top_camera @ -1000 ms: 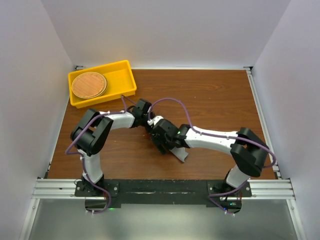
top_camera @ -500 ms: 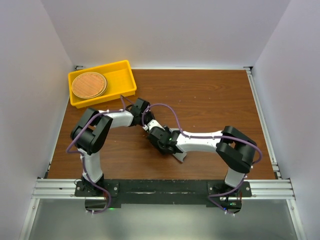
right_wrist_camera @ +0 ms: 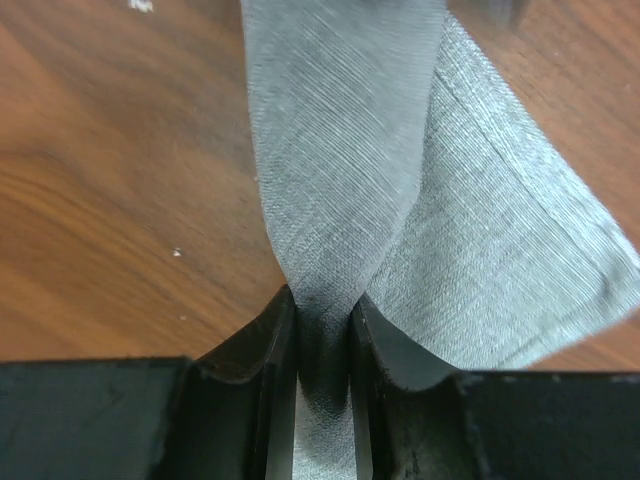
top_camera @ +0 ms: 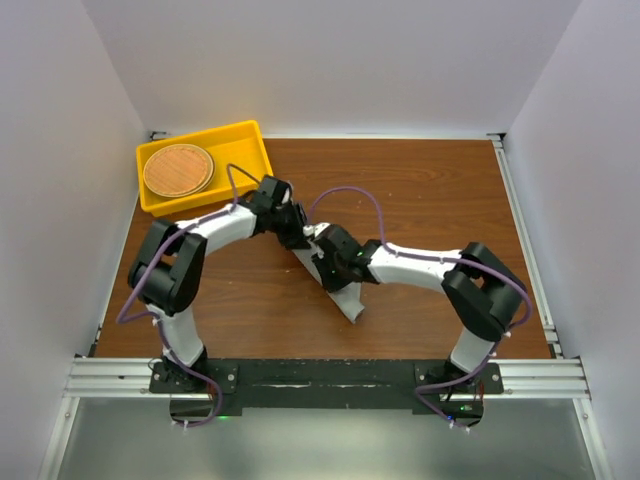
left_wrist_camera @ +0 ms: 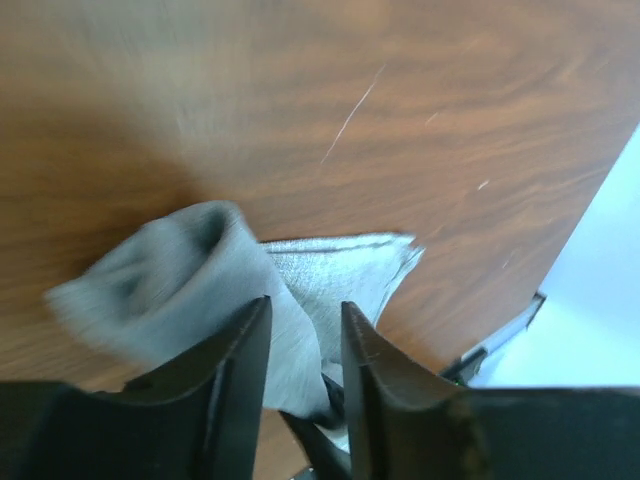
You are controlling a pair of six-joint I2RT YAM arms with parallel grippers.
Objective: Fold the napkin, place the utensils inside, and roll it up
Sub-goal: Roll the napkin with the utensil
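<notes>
Pinching a twisted band of the napkin (right_wrist_camera: 340, 150) between its black fingers, the right gripper (right_wrist_camera: 322, 330) is closed tight on the cloth. From the pinch the cloth fans out into a flat, finely ribbed grey weave over the glossy wood-grain table (right_wrist_camera: 100, 200). The left gripper (left_wrist_camera: 303, 310) has its jaws a narrow way apart. A soft fold of the same fabric runs between them, bunched into a rounded hump on the left and a flat hemmed corner on the right, with no clear squeeze on it. From above, the napkin sits mid-table under both wrists, a grey tail showing on the near side. At the far left corner a yellow plastic tray (top_camera: 250, 160) holds a round brown woven disc (top_camera: 178, 170).
</notes>
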